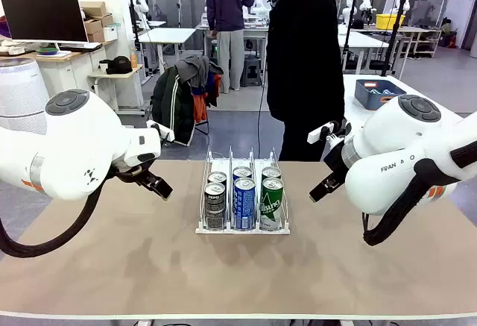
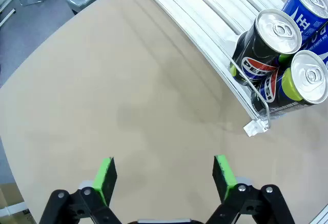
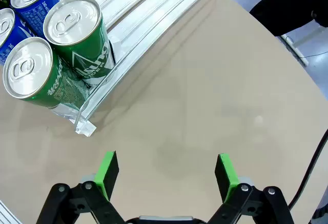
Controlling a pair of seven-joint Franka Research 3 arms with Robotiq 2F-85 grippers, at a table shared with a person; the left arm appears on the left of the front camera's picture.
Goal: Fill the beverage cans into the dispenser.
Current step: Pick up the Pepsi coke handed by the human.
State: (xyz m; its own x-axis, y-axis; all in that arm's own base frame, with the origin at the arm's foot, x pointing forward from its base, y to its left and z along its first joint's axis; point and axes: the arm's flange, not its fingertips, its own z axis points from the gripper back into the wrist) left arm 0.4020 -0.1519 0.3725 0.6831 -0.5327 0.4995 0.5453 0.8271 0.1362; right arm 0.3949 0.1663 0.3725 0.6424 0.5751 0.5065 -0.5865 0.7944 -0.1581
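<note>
The clear three-lane dispenser (image 1: 205, 192) stands at the table's middle with two cans in each lane. Black cans (image 1: 215, 199) fill the left lane, blue cans (image 1: 244, 201) the middle, green cans (image 1: 271, 201) the right. My left gripper (image 1: 158, 185) hovers left of the rack, open and empty. In the left wrist view the left gripper (image 2: 164, 175) hangs over bare table, with the black cans (image 2: 269, 44) and the dispenser (image 2: 205, 14) at upper right. My right gripper (image 1: 326, 184) hovers right of the rack, open and empty. The right wrist view shows the right gripper (image 3: 166, 175) with the green cans (image 3: 77, 34) at upper left.
A person in black (image 1: 305, 57) stands at the table's far edge behind the dispenser. Bare tabletop (image 1: 238, 274) stretches in front of the rack and to both sides. A chair draped with jackets (image 1: 182, 95) stands beyond the table at the left.
</note>
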